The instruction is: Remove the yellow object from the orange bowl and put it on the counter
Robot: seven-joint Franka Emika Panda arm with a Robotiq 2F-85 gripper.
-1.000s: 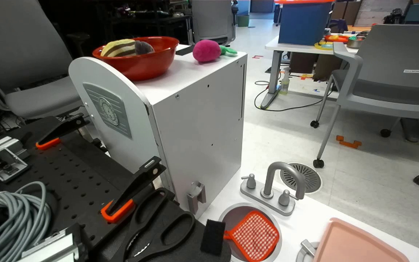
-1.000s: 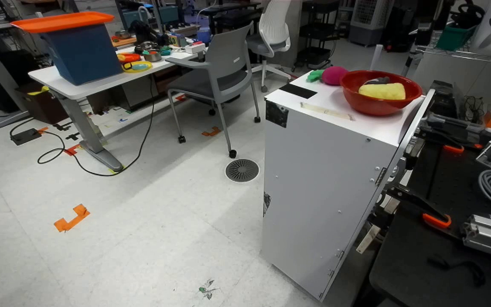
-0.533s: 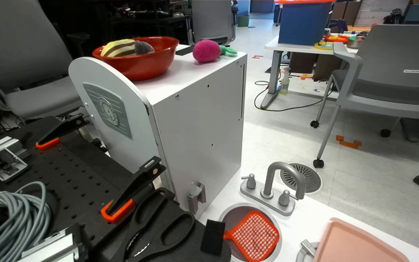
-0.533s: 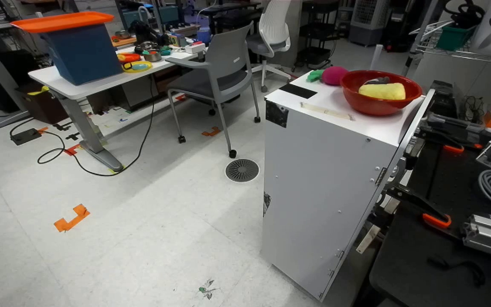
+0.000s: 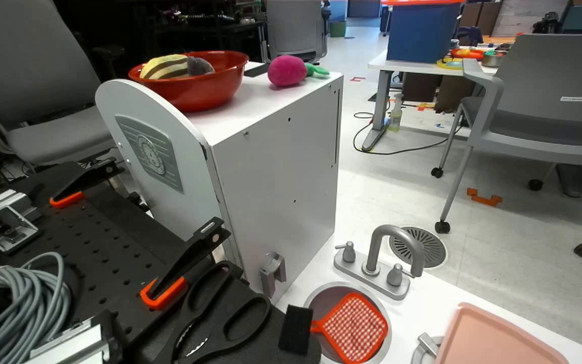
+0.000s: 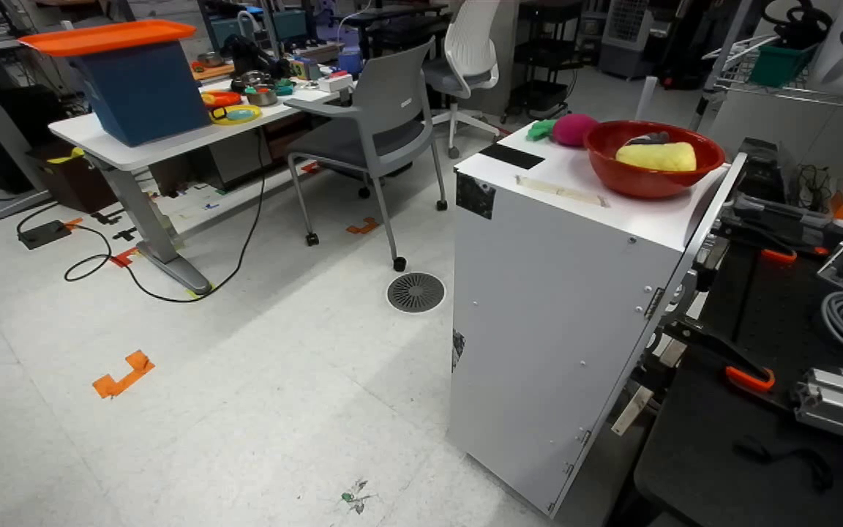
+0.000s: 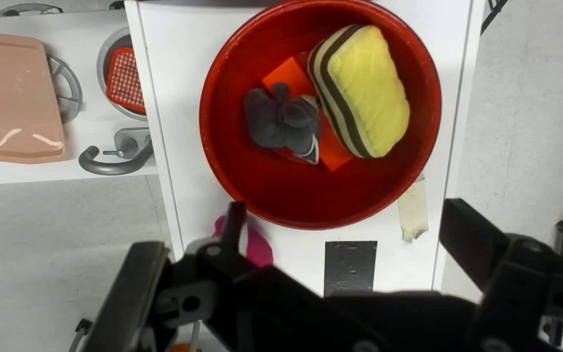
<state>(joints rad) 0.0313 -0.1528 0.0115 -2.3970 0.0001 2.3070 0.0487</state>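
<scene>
The yellow object (image 7: 372,93) is a plump soft piece with brown and cream stripes along one side. It lies in the orange bowl (image 7: 281,195), a glossy red-orange bowl, and also shows there in both exterior views (image 5: 165,66) (image 6: 657,156). The bowl (image 5: 195,96) (image 6: 648,184) stands on the white top of the counter (image 7: 179,83), a tall white cabinet (image 5: 281,167) (image 6: 538,315). My gripper (image 7: 343,204) is open and empty in the wrist view. Its fingers point toward the bowl, framing its near rim, apart from the yellow object. The gripper is outside both exterior views.
A grey plush toy (image 7: 289,120) lies beside the yellow object, with an orange piece (image 7: 289,76) under them. A magenta ball (image 7: 259,249) sits near the bowl. A rounded panel (image 5: 200,136) rises at the counter's edge. A sink faucet (image 5: 372,247) and pink tray (image 5: 493,338) stand lower.
The bowl, the yellow object and the magenta ball have not moved. In an exterior view, a dark shape in the far background has shifted left, uncovering part of a wire shelf.
</scene>
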